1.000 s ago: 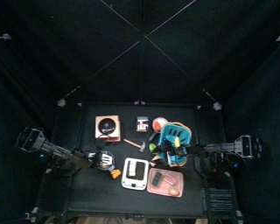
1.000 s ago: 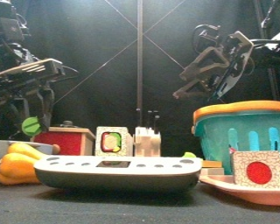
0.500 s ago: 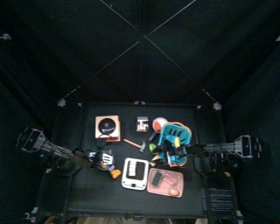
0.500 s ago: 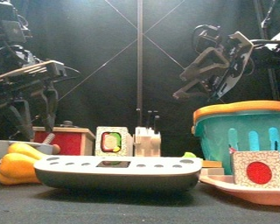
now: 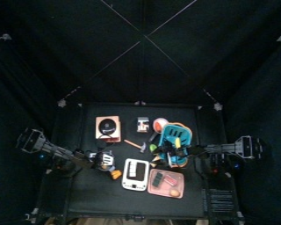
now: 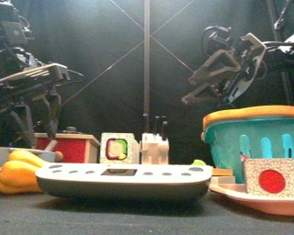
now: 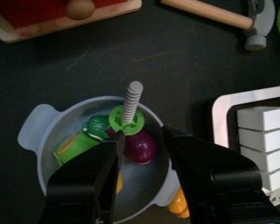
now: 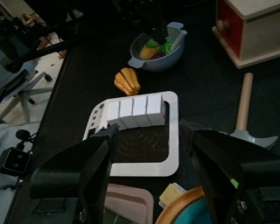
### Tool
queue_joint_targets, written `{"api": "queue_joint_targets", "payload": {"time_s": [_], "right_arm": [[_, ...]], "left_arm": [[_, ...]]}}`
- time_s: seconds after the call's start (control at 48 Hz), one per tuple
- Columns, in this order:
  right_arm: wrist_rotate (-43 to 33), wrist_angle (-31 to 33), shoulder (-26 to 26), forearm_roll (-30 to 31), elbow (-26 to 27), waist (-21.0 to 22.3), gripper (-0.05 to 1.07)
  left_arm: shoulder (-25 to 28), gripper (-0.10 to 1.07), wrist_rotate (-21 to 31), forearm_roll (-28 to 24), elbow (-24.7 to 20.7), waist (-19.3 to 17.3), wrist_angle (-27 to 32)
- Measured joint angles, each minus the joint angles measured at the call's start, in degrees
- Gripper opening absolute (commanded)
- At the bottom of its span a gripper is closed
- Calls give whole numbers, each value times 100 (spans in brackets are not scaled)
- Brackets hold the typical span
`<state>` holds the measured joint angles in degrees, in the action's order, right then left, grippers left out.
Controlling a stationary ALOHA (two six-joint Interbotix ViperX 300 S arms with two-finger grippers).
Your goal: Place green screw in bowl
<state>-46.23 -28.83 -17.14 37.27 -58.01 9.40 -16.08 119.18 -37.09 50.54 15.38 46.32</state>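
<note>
The green screw (image 7: pixel 127 115), with a grey threaded shaft and green head, lies in the pale grey bowl (image 7: pixel 45 129), on top of other toy pieces. My left gripper (image 7: pixel 149 166) hovers open and empty just above the bowl, its jaws apart on either side of the screw. In the front view the left gripper (image 6: pixel 33 92) hangs over the bowl (image 6: pixel 7 155) at the far left. My right gripper (image 8: pixel 154 171) is open and empty, raised over the right side of the table (image 6: pixel 223 78). The right wrist view shows the bowl (image 8: pixel 156 51) far off.
A white calculator-like device (image 6: pixel 122 180) lies at the front middle. A teal basket (image 6: pixel 255 138) and a pink tray (image 6: pixel 270 196) stand at the right. A red wooden box (image 7: pixel 60 12), a wooden hammer (image 7: pixel 219 10) and a yellow toy (image 6: pixel 17 174) lie near the bowl.
One second ago my left gripper held the green screw above the bowl. It has since let go; the screw now lies in the bowl. The right arm has not moved.
</note>
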Motion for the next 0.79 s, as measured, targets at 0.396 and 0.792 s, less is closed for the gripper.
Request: {"api": "queue_joint_targets", "payload": {"time_s": [0.396,0.792], "right_arm": [[0,0,18,-9,0,0,91],[26,0,18,18,0,0,91]], "left_arm": [[-26,79,0,-18,9,9,9],[-457,78,0,26,-9,53,299]]}}
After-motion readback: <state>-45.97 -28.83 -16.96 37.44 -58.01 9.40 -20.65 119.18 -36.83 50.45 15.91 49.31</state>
